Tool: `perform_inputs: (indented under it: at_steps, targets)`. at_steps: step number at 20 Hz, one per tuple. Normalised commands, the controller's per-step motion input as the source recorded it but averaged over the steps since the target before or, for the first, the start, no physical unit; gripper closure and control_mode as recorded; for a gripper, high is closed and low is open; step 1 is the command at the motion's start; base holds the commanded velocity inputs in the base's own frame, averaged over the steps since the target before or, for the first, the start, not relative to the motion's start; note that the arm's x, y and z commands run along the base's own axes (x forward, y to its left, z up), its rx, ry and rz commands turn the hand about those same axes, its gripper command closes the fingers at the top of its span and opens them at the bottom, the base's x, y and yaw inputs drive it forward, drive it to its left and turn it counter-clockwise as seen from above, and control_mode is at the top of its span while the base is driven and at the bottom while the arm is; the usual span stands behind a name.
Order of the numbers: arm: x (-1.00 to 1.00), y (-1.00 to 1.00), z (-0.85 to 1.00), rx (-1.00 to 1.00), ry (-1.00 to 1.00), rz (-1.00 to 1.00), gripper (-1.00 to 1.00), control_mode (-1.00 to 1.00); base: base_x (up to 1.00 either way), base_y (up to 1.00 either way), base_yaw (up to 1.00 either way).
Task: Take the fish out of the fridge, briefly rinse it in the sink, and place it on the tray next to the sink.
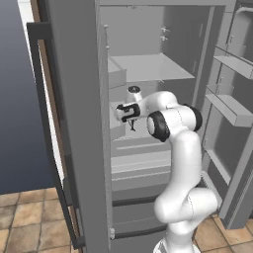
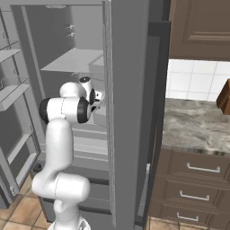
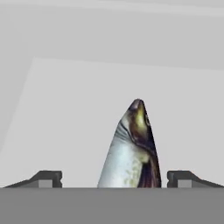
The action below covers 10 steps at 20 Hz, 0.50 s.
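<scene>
Reaching into the open fridge, the white arm's gripper straddles the fish lying on a pale grey shelf, its two fingertips standing wide apart on either side of the body, not touching it.

Arm reaching into the open fridge.
The fish lies on a shelf between the gripper fingertips.

You see the fish slick and glossy, the fridge matt grey like plastic, the counter mottled stone, the drawers dark wood
</scene>
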Motion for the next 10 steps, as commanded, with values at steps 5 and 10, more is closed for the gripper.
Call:
perform_inputs:
  at_steps: [5, 10]
  targets:
    - [-0.67, 0.09, -1.00, -0.07, 0.01, 0.00, 1.00, -1.00, 0.00, 0.00, 0.00]
    - [-1.00, -0.03, -0.88, 0.00, -0.09, 0.03, 1.00, -1.00, 0.00, 0.00, 0.00]
